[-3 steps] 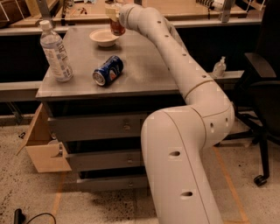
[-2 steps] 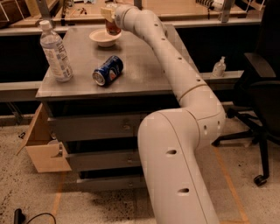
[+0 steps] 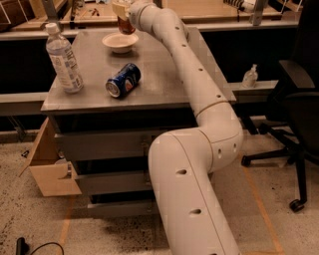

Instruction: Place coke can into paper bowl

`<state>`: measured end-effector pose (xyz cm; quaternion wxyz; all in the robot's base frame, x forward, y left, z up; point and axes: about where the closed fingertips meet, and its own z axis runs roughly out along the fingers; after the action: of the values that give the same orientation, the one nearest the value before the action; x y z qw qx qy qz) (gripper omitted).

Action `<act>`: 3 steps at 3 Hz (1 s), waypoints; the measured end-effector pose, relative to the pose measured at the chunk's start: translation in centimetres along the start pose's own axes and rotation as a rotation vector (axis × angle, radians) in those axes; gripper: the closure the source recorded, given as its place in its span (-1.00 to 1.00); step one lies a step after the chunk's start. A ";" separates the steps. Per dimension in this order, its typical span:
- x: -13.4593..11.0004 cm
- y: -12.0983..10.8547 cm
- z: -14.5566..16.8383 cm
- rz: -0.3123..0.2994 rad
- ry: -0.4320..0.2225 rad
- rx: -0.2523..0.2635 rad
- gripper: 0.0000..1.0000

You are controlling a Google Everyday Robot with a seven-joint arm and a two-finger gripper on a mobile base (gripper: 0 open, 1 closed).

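We see the gripper [image 3: 121, 14] over the table's [image 3: 149, 94] far end, apparently clamping the coke can [image 3: 126, 27], just above the paper bowl [image 3: 120, 43], 1 blue can [image 3: 123, 79] lying nearby, 1 water bottle [image 3: 64, 60] upright.

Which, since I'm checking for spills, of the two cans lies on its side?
The blue Pepsi can, lying flat; the coke can hangs upright in the gripper by the paper bowl's far rim.
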<state>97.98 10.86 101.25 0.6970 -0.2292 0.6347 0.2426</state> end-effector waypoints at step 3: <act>-0.5 1.3 0.2 -0.022 0.082 -0.009 0.15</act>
<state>97.26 11.95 101.79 0.6719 -0.2489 0.6592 0.2283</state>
